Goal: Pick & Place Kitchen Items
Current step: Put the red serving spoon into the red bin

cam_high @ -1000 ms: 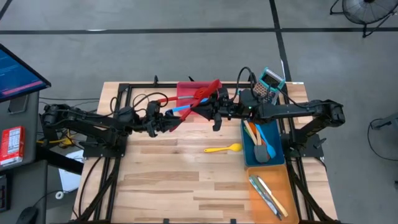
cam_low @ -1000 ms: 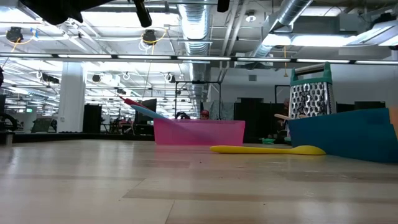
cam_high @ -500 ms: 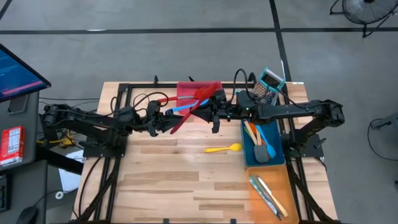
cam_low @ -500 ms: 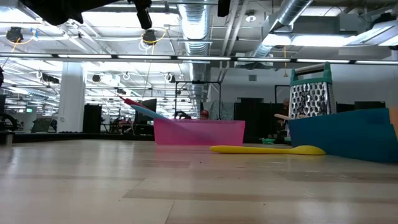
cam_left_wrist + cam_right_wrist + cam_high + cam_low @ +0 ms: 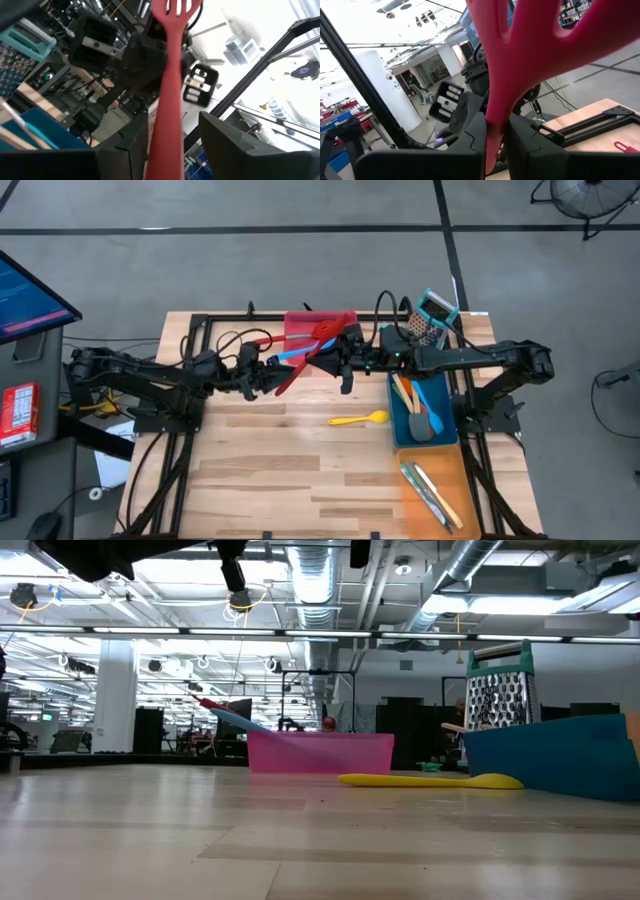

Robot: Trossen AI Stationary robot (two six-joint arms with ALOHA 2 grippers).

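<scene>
A red slotted turner is held in the air over the table's far middle, between my two arms. My right gripper is shut on it near its head. My left gripper is open, and its fingers stand on either side of the turner's handle with a gap showing. A yellow spoon lies flat on the table. A blue utensil and a red one lean out of the red tray. My right gripper pinches the red turner between its two fingers at the neck, just below the slotted head. It comes about level from the table's right. The turner is lifted clear of the table, and its handle reaches toward my left gripper.
The blue tray and the orange tray stand along the right edge with several utensils in them. The teal-topped grater stands at the far right. The black frame rails border the table. Bare wood lies in the near half.
My right gripper has come down a little with the red turner.
</scene>
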